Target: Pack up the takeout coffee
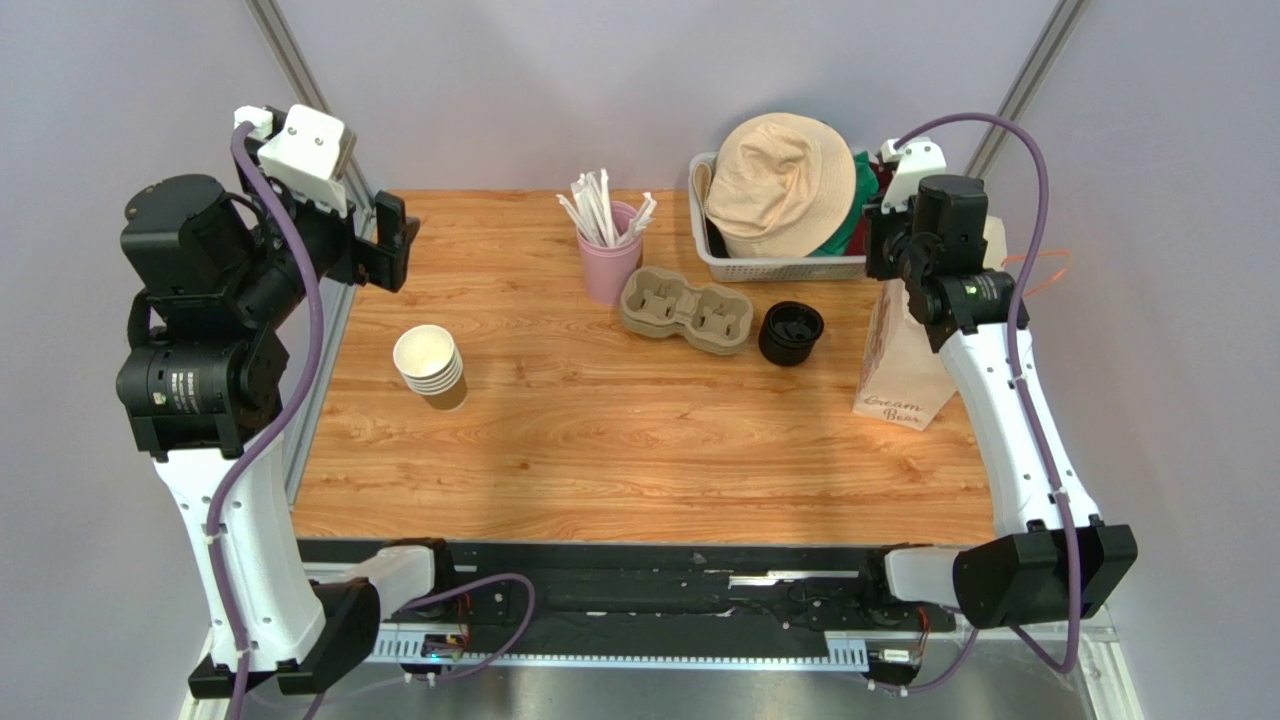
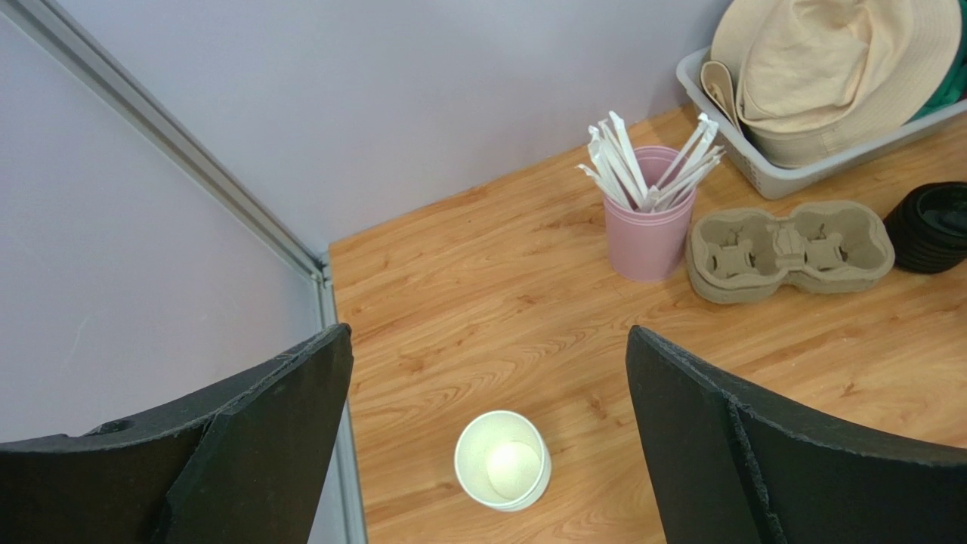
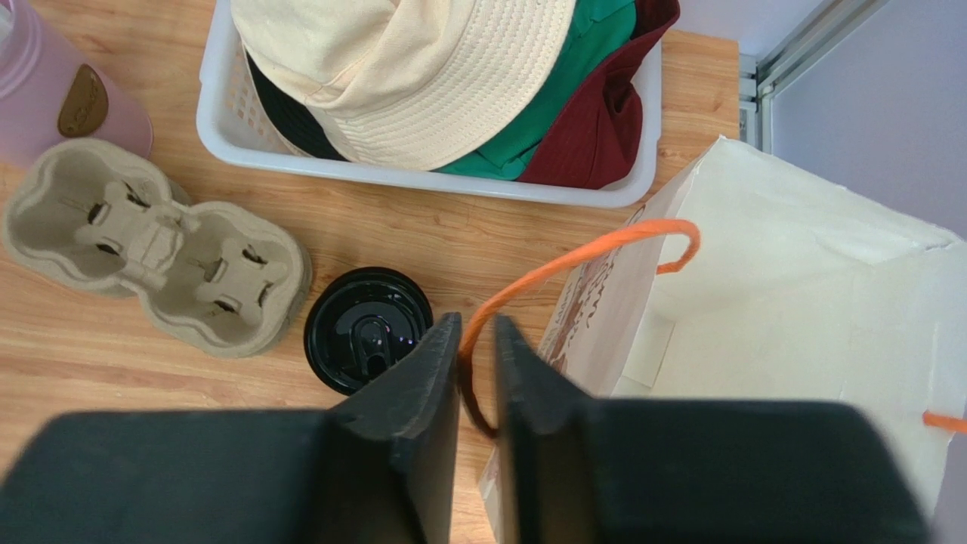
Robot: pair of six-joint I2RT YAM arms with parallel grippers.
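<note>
On the table [image 1: 631,435] stood one cup stack [image 1: 431,366], one lid stack [image 1: 790,333], one carrier [image 1: 687,312] and one bag [image 1: 906,375]. The right gripper [image 3: 478,340] was nearly closed around the bag's handle [image 3: 568,263], its grip unclear. The left gripper [image 2: 488,334] gaped empty. The coffee's place could not be told.

Your table [image 1: 631,450] is light wood with a visible grain and a smooth, low sheen. The cup carrier [image 1: 687,311] is rough, matt moulded pulp. The stack of lids [image 1: 790,332] is glossy black plastic. The bag [image 1: 906,368] is creased matt white paper with an orange handle [image 3: 590,255] of cord. The hat [image 1: 781,183] is soft woven cloth, and the basket [image 1: 751,270] under it is smooth white plastic.
</note>
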